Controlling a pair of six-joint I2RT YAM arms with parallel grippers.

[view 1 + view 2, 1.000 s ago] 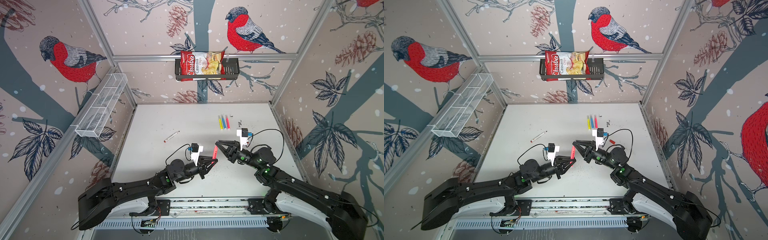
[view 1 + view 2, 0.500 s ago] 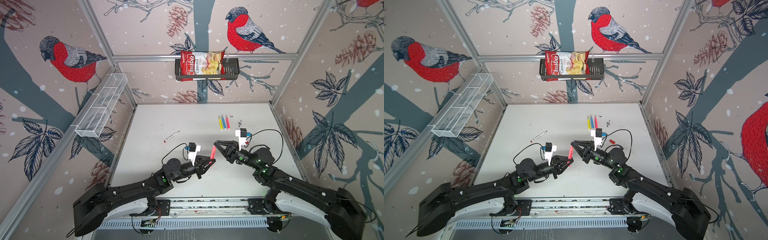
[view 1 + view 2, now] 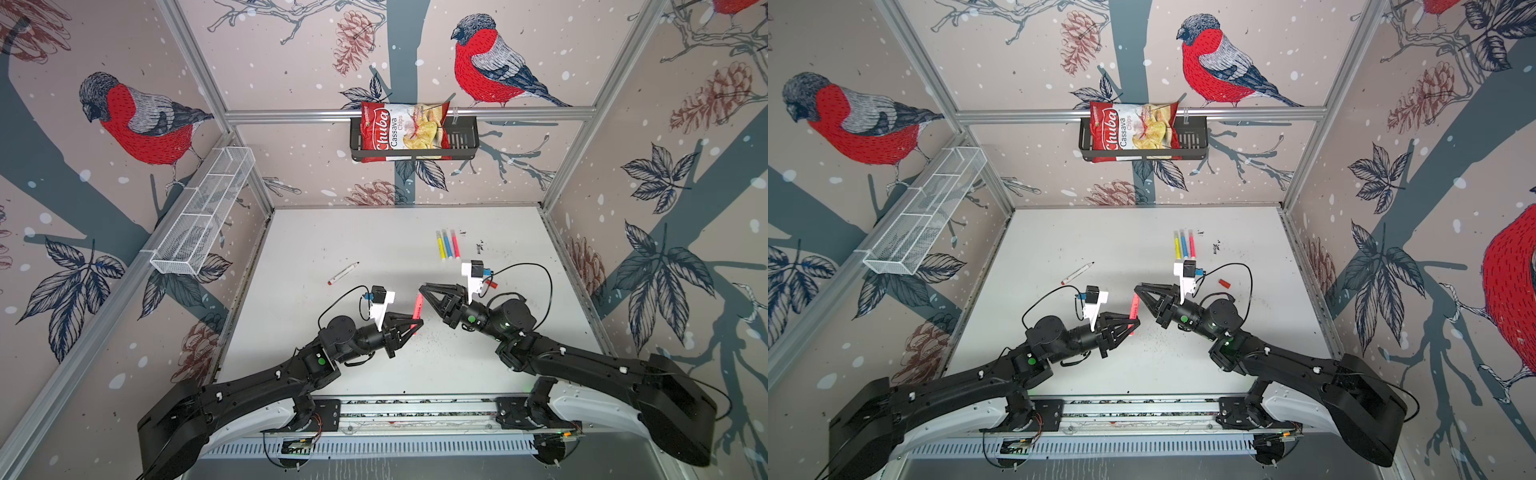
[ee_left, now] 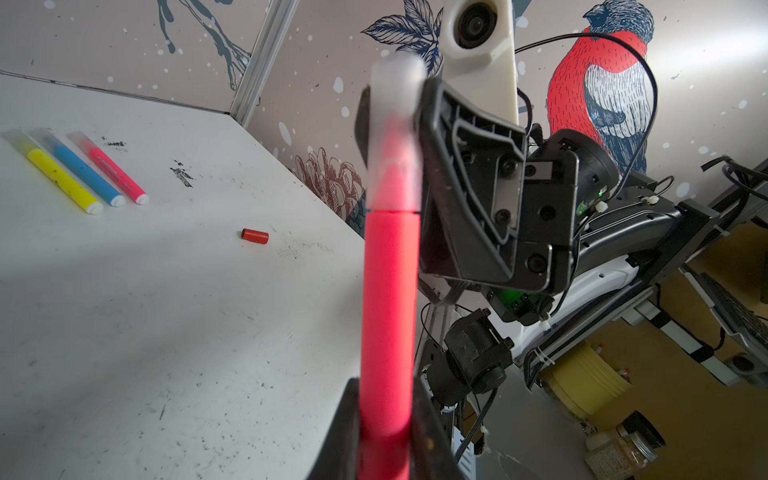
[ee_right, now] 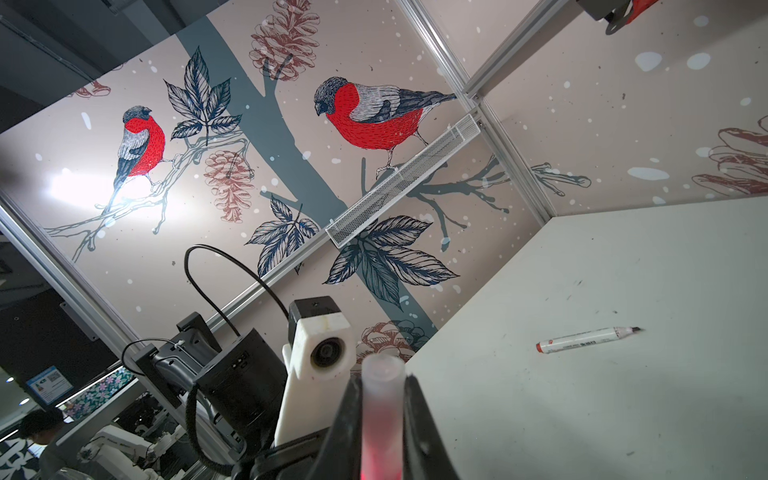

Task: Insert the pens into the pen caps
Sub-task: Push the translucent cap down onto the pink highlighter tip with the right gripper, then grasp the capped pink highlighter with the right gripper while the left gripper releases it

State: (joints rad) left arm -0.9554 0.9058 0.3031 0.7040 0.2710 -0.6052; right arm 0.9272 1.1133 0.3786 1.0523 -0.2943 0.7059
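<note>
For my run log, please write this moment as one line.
left gripper: shut on pink pen | right gripper: shut on translucent cap | cap: over pen tip | on table: white marker, red cap

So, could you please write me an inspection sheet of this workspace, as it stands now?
Surface: white table, scuffed.
Job's things: pink pen with whitish cap on its end; three capped pens side by side; white pen uncapped; red cap lying apart.
Clutter: dark specks on the table.
Grippers: left gripper shut on pink pen; right gripper shut on whitish cap.
Cables: black cables loop from both wrist cameras.
Surroundings: bird-print walls; chips bag in black basket; white mesh tray on a wall.
</note>
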